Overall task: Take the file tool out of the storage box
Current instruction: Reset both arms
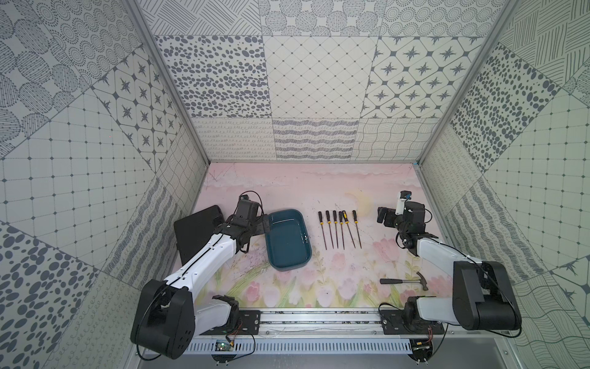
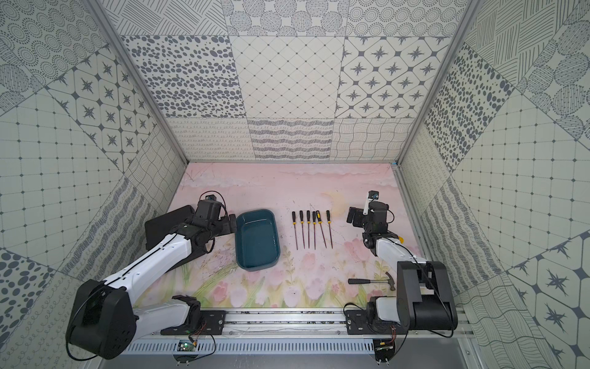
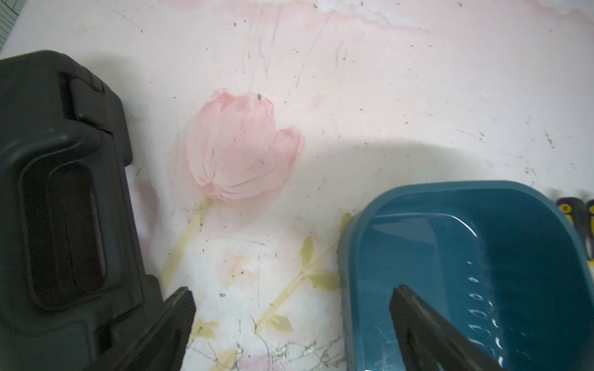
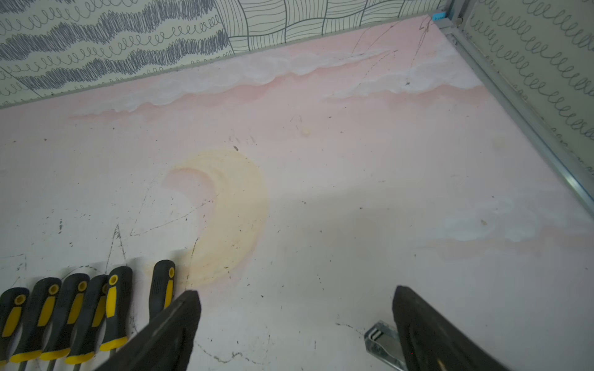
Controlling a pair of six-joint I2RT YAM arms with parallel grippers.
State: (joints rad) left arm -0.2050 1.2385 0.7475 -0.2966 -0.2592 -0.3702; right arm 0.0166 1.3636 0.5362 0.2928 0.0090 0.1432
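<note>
1. Well, the storage box point(image 1: 289, 242) is seen on the bench point(image 1: 319, 191), and nothing is seen inside it in both top views.
2. Six file tools point(image 1: 335, 217) are laid in a neat row on the bench, just beside the box, on the right arm's side. Two of them seem to be touching near their handles.
3. So the job is judged to be done, because no file is left in the box to be taken out.
4. The left hand point(image 3: 295, 324) is spread wide and nothing is held in it. One finger is seen over the inside of the box and one outside it, so the box wall is between them. The wall is not touched.
5. The right hand point(image 4: 295, 321) is spread wide too, and it is empty. It is held near the last file in the row, but that file is not touched.
6. A file is judged to be light, thin and stiff. The metal part is skinny and could be slipped off easily.
7. The black and yellow handle is thicker, so a file is best pinched there, across the handle.
8. A flat black case point(image 1: 194, 230) and a hammer point(image 1: 404, 281) are also seen on the bench, and neither is needed.
</note>
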